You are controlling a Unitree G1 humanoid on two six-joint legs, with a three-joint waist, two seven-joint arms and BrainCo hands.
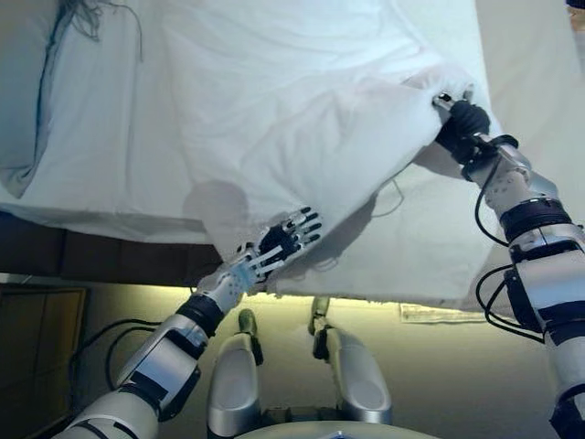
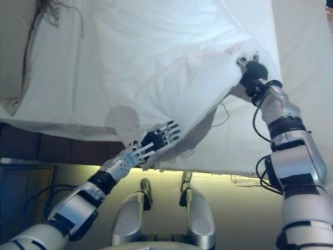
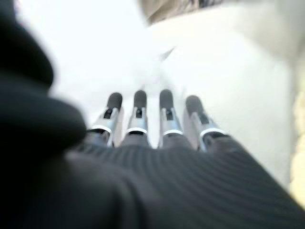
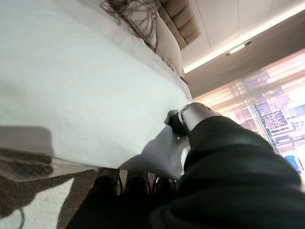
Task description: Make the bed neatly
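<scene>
A white duvet (image 1: 302,119) lies rumpled across the bed, its near corner folded back and raised. My right hand (image 1: 460,122) is shut on a bunched fold of the duvet at the right; the right wrist view shows the cloth (image 4: 164,152) pinched between thumb and fingers. My left hand (image 1: 279,245) is open, fingers straight and spread, moving above the duvet's lower edge near the bed's front side; its fingers (image 3: 138,112) show straight in the left wrist view.
A grey pillow (image 1: 23,91) lies at the bed's far left. The white sheet (image 1: 411,247) hangs over the bed's near edge. The dark bed base (image 1: 101,256) shows at the lower left, with a lit strip along the floor (image 1: 430,366).
</scene>
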